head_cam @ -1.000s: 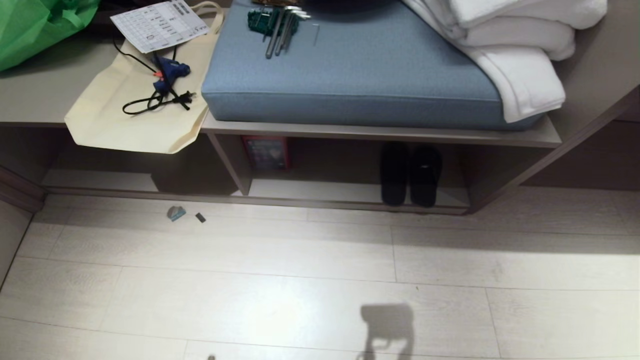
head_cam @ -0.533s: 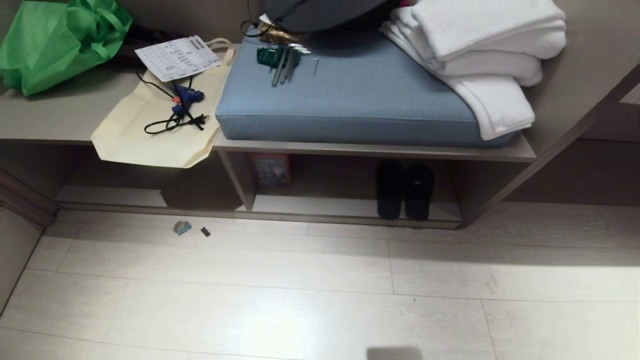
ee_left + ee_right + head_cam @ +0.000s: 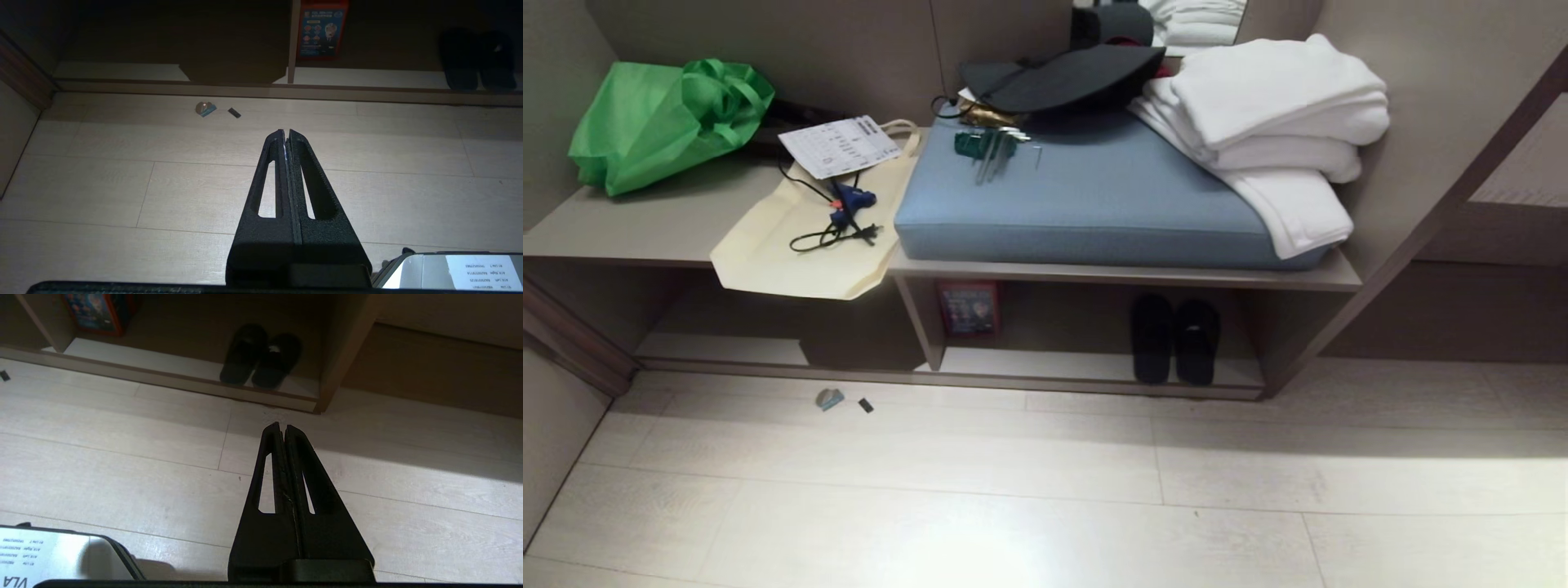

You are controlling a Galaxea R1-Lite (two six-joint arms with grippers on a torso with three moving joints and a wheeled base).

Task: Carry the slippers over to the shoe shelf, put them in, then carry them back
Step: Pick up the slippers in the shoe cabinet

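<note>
Ahead of the right gripper point(image 3: 282, 426), beyond a stretch of pale floor, the slippers point(image 3: 261, 359) sit side by side inside the shoe shelf point(image 3: 1086, 380), on its pale base board and near the right-hand side panel. That gripper's jaws are pressed together, holding nothing, and it hangs above the floor well short of the pair. Off to the other side, the left gripper point(image 3: 286, 132) is pinched closed and empty too, with the slippers far off across the divider from it. So the pair is in, and the step in hand looks like fetching it back out. To do it well: close the gap first, get low, spread the jaws before entering, and come in level under the shelf top. Catch both inner rims together, or one slipper stays behind.
</note>
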